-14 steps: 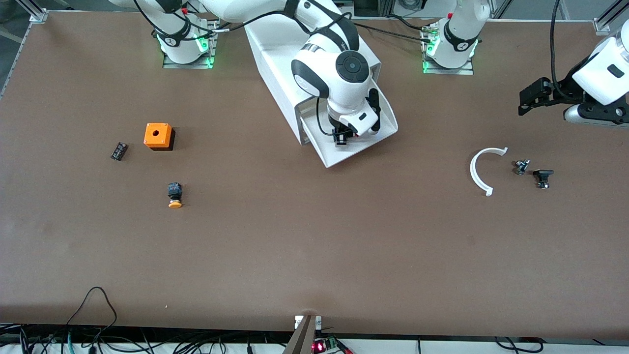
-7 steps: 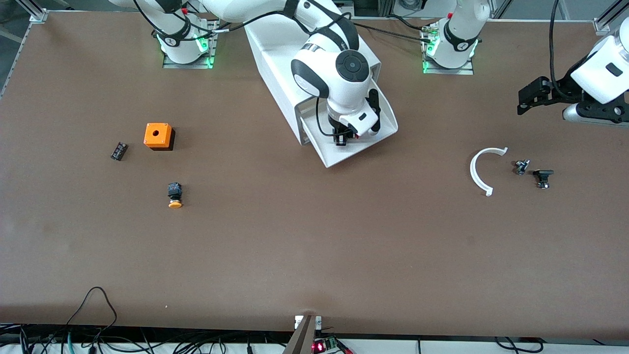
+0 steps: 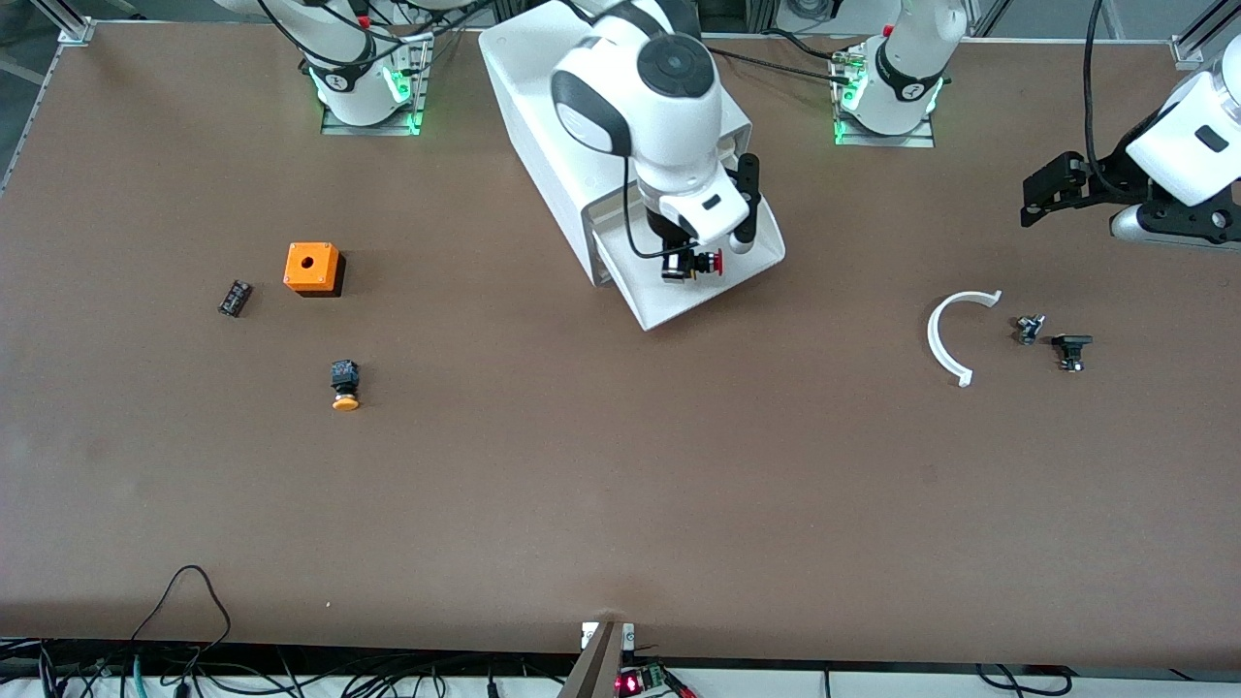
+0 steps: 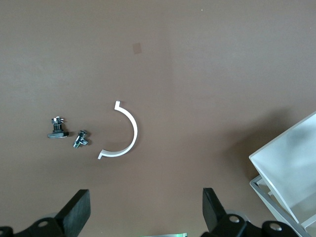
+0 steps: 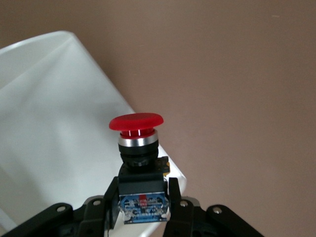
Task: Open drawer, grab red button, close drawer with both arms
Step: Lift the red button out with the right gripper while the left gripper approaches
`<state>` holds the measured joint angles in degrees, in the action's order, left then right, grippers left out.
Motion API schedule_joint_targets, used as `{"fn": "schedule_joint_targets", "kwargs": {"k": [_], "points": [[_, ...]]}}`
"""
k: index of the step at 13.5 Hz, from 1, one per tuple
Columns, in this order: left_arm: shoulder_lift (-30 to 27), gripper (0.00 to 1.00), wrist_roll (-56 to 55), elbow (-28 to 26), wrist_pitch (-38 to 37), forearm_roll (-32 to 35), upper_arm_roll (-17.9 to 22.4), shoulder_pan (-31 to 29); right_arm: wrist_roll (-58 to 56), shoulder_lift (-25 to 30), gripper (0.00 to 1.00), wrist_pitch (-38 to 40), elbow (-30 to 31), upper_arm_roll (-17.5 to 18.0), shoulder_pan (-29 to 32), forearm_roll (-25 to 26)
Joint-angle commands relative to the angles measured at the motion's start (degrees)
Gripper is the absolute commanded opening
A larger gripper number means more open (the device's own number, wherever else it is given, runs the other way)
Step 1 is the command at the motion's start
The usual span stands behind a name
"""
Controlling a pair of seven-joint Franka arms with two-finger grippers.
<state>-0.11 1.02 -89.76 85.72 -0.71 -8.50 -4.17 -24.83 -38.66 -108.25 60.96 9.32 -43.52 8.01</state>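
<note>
Right gripper clamped on red button, lifted over pulled-out drawer near table's robot-side edge. Left gripper spread wide, waiting over table's left-arm end near white arc.

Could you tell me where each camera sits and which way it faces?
Front view: high across the table, facing both arms' bases; right gripper holds the button over the open drawer.
Left wrist view: looks down past the open left gripper at a white arc.
Right wrist view: faces the button, also in front view.
</note>
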Motion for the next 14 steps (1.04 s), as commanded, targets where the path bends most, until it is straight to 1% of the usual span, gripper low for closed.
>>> {"fn": "schedule_joint_targets", "kwargs": {"k": [1, 2, 4, 5, 6, 7, 8, 9, 11, 12, 14], "points": [[2.1, 1.00, -3.5, -1.8, 4.9, -0.3, -3.3, 0.4, 5.3, 4.0, 0.36, -1.9, 2.6, -0.4, 6.4, 0.0], [2.7, 1.00, -7.8, -4.6, 9.2, -0.3, -4.7, 0.6, 6.1, 5.2, 0.36, -1.4, 3.4, -0.4, 9.6, -0.8], [4.1, 1.00, -17.1, -11.8, 19.9, -0.5, -8.7, 0.6, 9.2, 7.4, 0.36, -2.3, 8.4, -1.0, 16.0, -4.1], [5.5, 1.00, -21.4, -15.2, 26.1, -0.5, -10.8, 0.6, 11.0, 7.5, 0.36, -3.1, 10.1, -1.1, 18.5, -6.1], [7.3, 1.00, -25.5, -17.9, 31.7, -0.5, -12.5, 0.7, 12.3, 7.5, 0.36, -3.7, 11.2, -1.1, 19.6, -6.5], [8.9, 1.00, -30.1, -20.9, 37.5, -0.4, -13.2, 1.5, 15.0, 7.5, 0.36, -3.5, 12.8, -1.3, 20.1, -5.9], [10.4, 1.00, -33.7, -23.8, 43.1, -0.3, -13.2, 3.3, 19.3, 7.7, 0.36, -3.5, 15.0, -2.0, 20.6, -5.4], [12.0, 1.00, -37.2, -25.6, 47.0, -0.3, -13.2, 4.7, 24.6, 7.8, 0.36, -3.6, 17.5, -2.6, 20.8, -4.4], [15.5, 1.00, -44.1, -26.6, 50.5, -0.3, -13.2, 7.9, 33.5, 7.8, 0.36, -3.5, 21.6, -4.6, 21.1, -2.1], [16.6, 1.00, -46.5, -27.0, 51.3, -0.3, -13.2, 9.3, 35.0, 7.8, 0.36, -3.5, 23.8, -5.0, 22.2, -1.9], [16.7, 1.00, -47.7, -31.2, 55.1, -0.3, -13.2, 11.9, 35.4, 7.8, 0.36, -3.6, 26.8, -5.1, 25.9, -1.9]]}}
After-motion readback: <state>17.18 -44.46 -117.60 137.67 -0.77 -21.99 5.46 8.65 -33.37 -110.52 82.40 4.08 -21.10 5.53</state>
